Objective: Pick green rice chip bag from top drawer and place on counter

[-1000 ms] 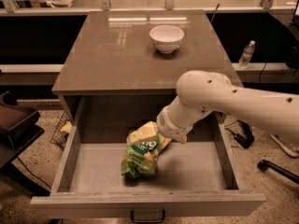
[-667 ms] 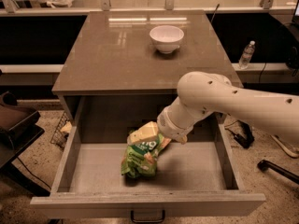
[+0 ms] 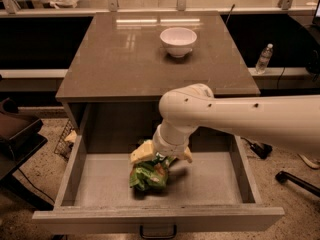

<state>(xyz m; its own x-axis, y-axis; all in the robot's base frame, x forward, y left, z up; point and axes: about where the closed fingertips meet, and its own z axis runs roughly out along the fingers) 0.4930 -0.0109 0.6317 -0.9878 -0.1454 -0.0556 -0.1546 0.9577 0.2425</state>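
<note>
The green rice chip bag (image 3: 149, 174) lies crumpled on the floor of the open top drawer (image 3: 215, 181), left of its middle. My gripper (image 3: 163, 157) reaches down into the drawer from the right on a thick white arm. Its cream fingers (image 3: 142, 153) sit on either side of the bag's top and are still open. The bag's lower part still rests on the drawer floor. The counter (image 3: 120, 59) above is glossy grey-brown. The drawer's dark handle (image 3: 157, 232) shows at the bottom edge.
A white bowl (image 3: 178, 40) stands on the counter at the back, right of centre. A plastic water bottle (image 3: 263, 59) stands on a ledge to the right. A wire basket (image 3: 65, 139) sits on the floor left of the cabinet. Dark furniture (image 3: 17, 134) is at the far left.
The arm has settled slightly lower over the bag. The bag has hardly moved.
</note>
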